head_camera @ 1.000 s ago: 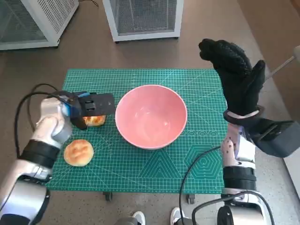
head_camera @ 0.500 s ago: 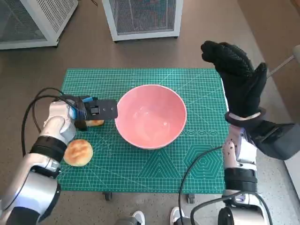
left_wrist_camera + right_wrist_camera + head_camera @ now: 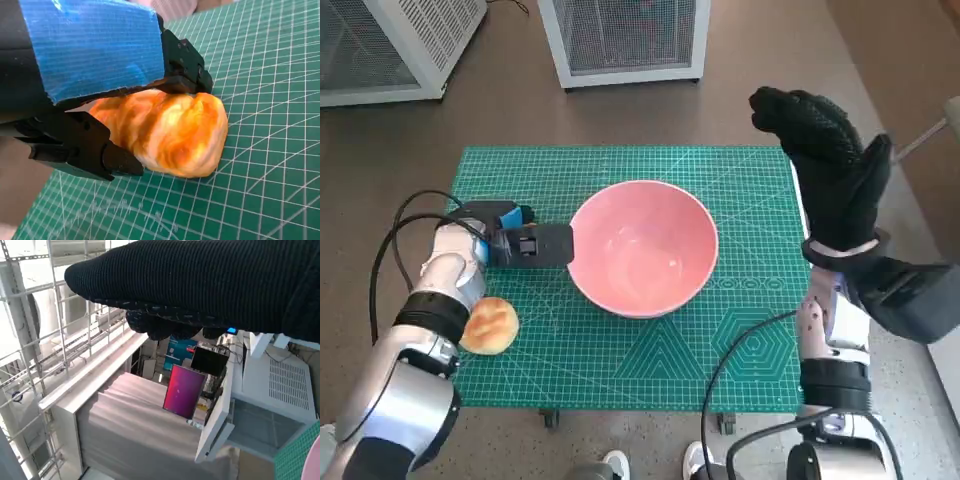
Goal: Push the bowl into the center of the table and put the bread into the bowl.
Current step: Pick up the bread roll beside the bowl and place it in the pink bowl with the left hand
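Blue-taped black left hand [image 3: 525,243], knit-gloved black right hand [image 3: 830,170], pale cabled forearms.

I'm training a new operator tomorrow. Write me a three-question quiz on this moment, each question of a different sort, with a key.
1. True or false: a piece of bread already lies inside the pink bowl.
2. Multiple choice: the left hand is A) resting in the bowl, B) holding a bread roll just above the green mat, C) raised with nothing in it.
3. Fill in: the round bun on the mat lies by the left ____.

Key
1. False: the bowl holds nothing.
2. B: the wrist view shows the fingers closed round the roll. The gloved right hand is the raised one.
3. Forearm.
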